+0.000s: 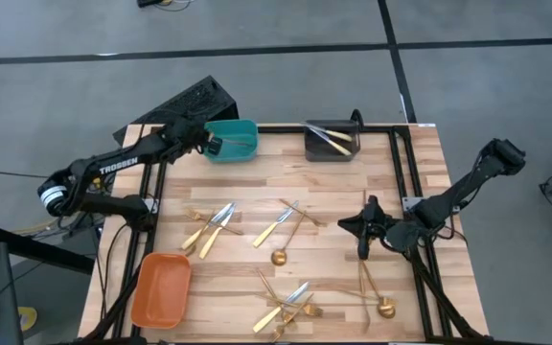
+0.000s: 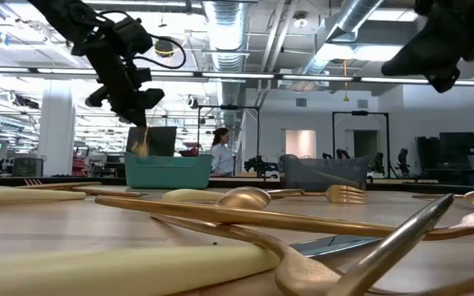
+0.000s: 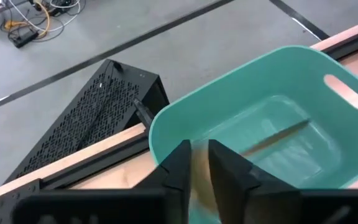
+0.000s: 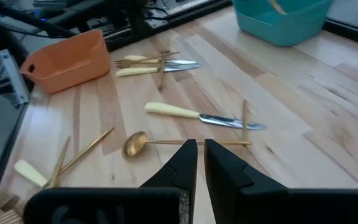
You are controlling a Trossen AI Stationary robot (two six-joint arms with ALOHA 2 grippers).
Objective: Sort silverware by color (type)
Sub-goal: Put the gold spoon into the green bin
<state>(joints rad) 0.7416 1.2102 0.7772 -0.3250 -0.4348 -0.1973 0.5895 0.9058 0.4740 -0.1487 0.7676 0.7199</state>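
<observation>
Between the nearly shut fingers of the left claw (image 3: 199,167), a gold utensil (image 3: 202,186) hung over the teal bin (image 3: 272,134); released near the rim, it could fall outside. The right claw (image 4: 200,163), almost closed, held nothing.

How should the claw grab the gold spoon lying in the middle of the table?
Grab the spoon by its thin straight handle, about halfway along, coming straight down from above with the fingers across it. It lies flat on the table, so there is no way in from the side. The round bowl would likely slip. The right claw is closest.
</observation>
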